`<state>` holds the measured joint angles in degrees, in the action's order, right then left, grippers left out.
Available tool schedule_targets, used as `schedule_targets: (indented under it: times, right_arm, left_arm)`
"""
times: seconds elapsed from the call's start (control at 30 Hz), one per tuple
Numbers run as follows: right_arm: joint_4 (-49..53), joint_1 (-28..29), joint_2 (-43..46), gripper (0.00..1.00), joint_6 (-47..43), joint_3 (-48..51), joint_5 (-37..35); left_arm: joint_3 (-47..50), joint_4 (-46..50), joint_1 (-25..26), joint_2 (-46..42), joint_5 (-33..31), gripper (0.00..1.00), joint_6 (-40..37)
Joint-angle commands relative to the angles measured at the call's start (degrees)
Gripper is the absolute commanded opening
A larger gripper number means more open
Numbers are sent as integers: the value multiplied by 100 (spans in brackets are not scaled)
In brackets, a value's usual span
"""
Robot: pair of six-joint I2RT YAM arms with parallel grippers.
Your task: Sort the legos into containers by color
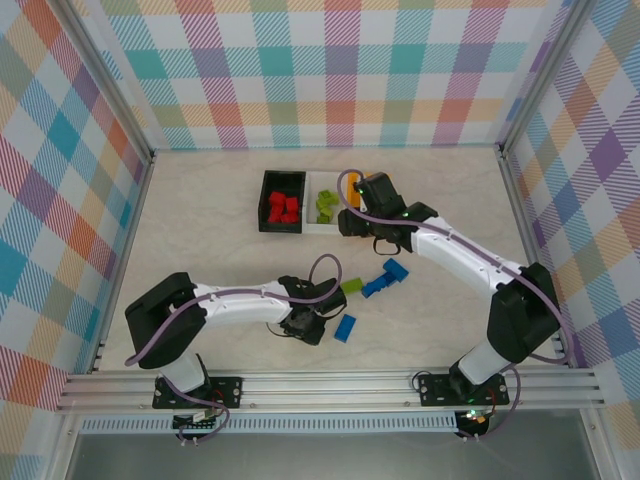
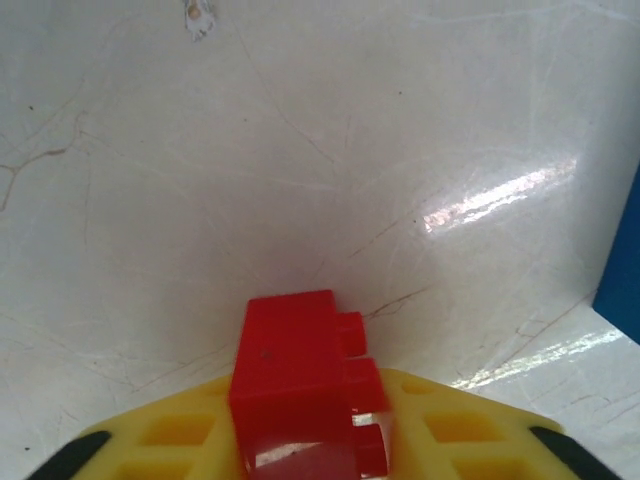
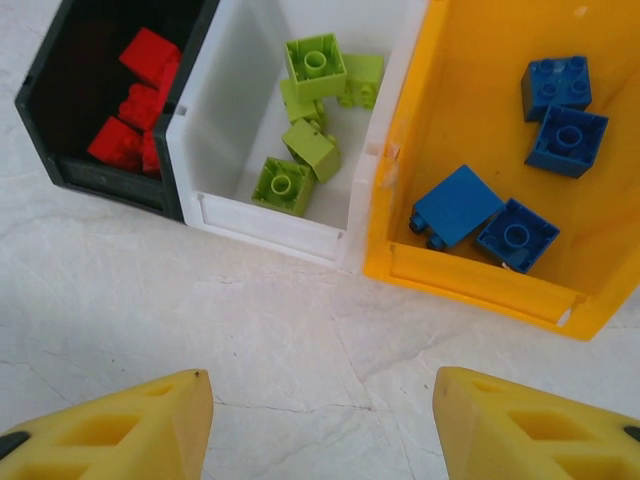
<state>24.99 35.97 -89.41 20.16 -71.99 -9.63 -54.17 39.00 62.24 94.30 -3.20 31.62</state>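
Gripping, left: our left gripper (image 2: 310,435) is clamped on a red brick (image 2: 297,365), its studs facing 3 o'clock in the left wrist view
Right gripper: our right gripper (image 3: 320,400) has its fingers spread wide with nothing between them, just at 6 o'clock of the bins
Bins: black bin (image 3: 45,90), white bin (image 3: 250,80) and orange bin (image 3: 470,120) stand side by side, walls touching, at 12 o'clock on the table (image 1: 200,220)
Right wrist view: we look straight into the bins, with red bricks (image 3: 140,90) in the black, lime bricks (image 3: 310,150) in the white and four blue bricks (image 3: 455,205) in the orange
Overhead view: the right arm (image 1: 450,250) covers most of the orange bin; a loose lime brick (image 1: 352,287) and a blue pair (image 1: 385,278) lie at 2 o'clock of the left gripper, a single blue brick (image 1: 345,328) at 3 o'clock
Surface: pale, marbled with fine veins, and a glare streak in the left wrist view
Room: plaid walls (image 1: 340,70) on three sides, an aluminium rail (image 1: 330,385) at 6 o'clock
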Motion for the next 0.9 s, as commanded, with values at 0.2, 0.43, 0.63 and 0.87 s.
schedule_targets:
  times: [0.2,0.43,0.63,0.87]
  right_arm:
    - [-198,33,194,60,56,167,-39]
    - [-247,33,375,60,91,279,-39]
    - [-231,28,516,60,106,416,-66]
    - [-167,33,744,61,129,658,-15]
  left_arm:
    - [-359,494,-67,-462,-760,25,83]
    - [-732,469,-1283,-1249,-1577,24,161]
    - [-1767,-297,-2293,-559,-2067,24,-57]
    - [-3385,-557,-3112,949,-2377,22,-188]
